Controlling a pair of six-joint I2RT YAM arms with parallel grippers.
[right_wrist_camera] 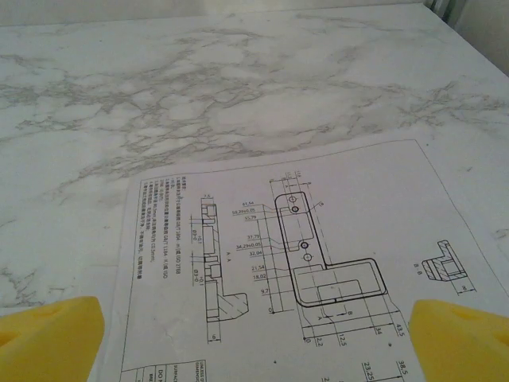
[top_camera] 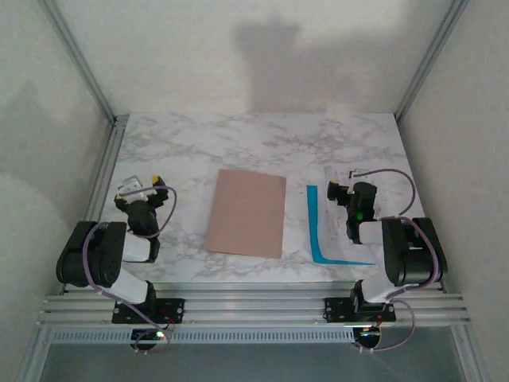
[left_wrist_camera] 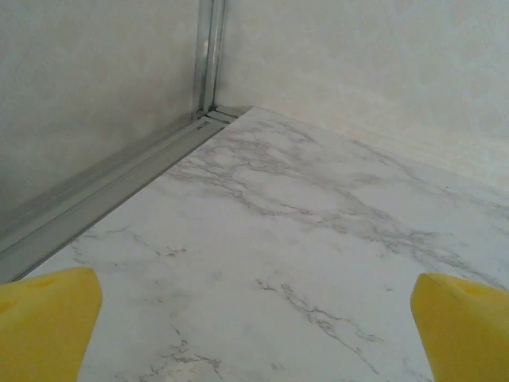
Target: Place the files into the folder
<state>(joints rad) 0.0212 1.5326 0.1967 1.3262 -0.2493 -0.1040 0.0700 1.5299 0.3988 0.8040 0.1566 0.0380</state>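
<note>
Two YAM arms stand ready over a marble-patterned bench [top_camera: 238,143] with the filing job not yet begun. The folder [top_camera: 246,212], a plain pinkish-brown card rectangle, lies shut and flat at mid-bench between the arms, apparently so that either one can reach it. The files [top_camera: 334,240] lie just to its right, near it but not touching, partly beneath the right arm. The right end effector [top_camera: 343,192] hangs above the far part of that stack with its yellow-tipped fingers [right_wrist_camera: 48,338] spread wide and nothing between them, which suggests this arm is meant to collect the paper. The left end effector [top_camera: 141,185] is likewise fully spread and empty, over bare marble to the folder's left, a likely post from which to lift the cover, which looks to need opening before any sheet goes in. The files are thin white sheets lying flat. A bright blue sheet [top_camera: 316,227] among them juts out along the left and near edges. In the right wrist view the top page carries a line drawing of an L-shaped bracket with dimension figures, smaller side views and a block of fine text. Sheets this thin, flush on the bench, will probably be hard to pinch.
</note>
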